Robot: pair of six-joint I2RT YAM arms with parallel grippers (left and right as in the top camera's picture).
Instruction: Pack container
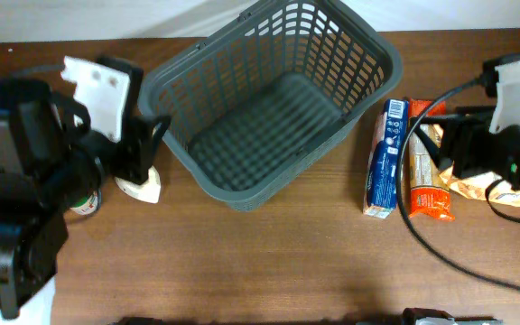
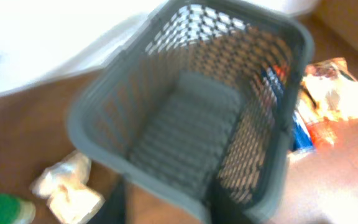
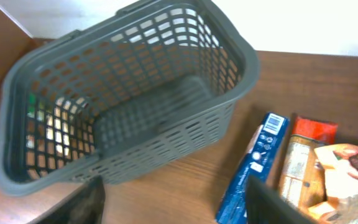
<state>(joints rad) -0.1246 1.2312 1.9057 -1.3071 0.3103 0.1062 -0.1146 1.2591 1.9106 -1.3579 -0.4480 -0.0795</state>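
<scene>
Overhead view: illumination is even and moderately bright. The container (image 1: pixel 269 99) casts only a soft, faint shadow on the table (image 1: pixel 269 262) along its near side. The table lightens farther in front of the container. Behind the container, the white backdrop (image 1: pixel 79 18) is overexposed and shows no detail. Right of the container, a glossy packet (image 1: pixel 477 185) carries a warm, bright glare patch.

Left wrist view: motion blur is heavy. The container lattice smears, no edge is crisp, and the area behind the container is blown out to white.

Right wrist view: this is the sharpest of the 3, with the container in good focus.
</scene>
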